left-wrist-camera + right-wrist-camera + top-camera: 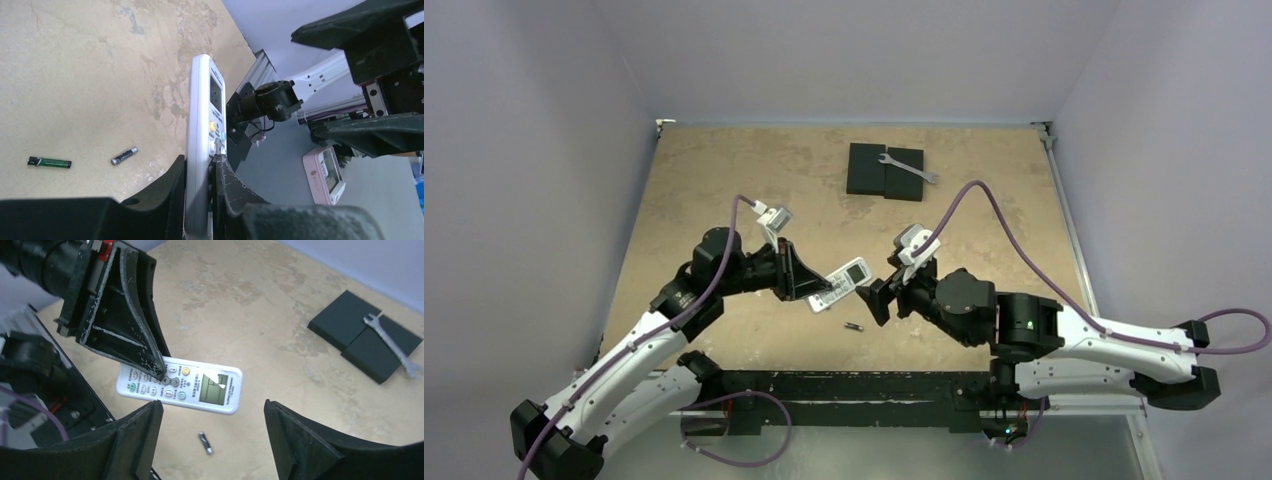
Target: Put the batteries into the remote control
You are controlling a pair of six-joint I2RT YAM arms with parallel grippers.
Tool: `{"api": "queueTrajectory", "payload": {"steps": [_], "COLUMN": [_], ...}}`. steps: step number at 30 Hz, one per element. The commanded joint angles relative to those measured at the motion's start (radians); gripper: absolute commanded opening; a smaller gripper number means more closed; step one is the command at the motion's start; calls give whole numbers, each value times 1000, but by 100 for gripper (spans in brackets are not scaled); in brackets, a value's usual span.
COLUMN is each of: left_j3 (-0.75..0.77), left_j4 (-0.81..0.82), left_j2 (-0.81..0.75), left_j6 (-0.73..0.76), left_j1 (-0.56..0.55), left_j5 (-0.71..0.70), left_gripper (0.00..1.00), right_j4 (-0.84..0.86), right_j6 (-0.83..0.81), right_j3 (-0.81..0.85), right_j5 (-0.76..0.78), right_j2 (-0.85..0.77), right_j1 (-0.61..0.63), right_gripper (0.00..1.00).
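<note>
Remote control (200,388) in left gripper (814,287), probable battery (205,443) nearby.

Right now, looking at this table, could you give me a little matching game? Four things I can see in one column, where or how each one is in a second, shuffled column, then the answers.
Things
1. remote control
2. silver wrench
3. batteries
4. right end effector

Place or state
A. lying loose on the tabletop
B. open, holding nothing
C. clamped in the left end effector
D. resting across the black blocks

Pairs: 1-C, 2-D, 3-A, 4-B.
</note>
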Motion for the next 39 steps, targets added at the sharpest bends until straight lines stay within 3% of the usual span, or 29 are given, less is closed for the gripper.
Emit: {"api": "queueTrajectory", "payload": {"steps": [1,11,23,32,39], "left_j3": [-20,-94,-159,-213,-234], "left_j4": [151,335,479,567,610], "left_j2": [-34,-102,-139,-147,-154], "left_j6": [-89,-242,-382,-441,-461], "left_j1": [3,3,2,2,2], "left_j5": [-66,-155,-201,-213,-222], "left_gripper": [0,0,0,0,0], "right_j4": [54,268,683,938,1022], "right_j6": [248,477,656,721,761], "right_j3": [-22,-169,-373,-442,-441], "right_j5": [64,43,-215,-339,-391], "right_j2": [-23,-47,-45,15,92], "right_j1": [-5,-31,-171,-200,-200], "right_gripper": [81,73,70,67,61]}}
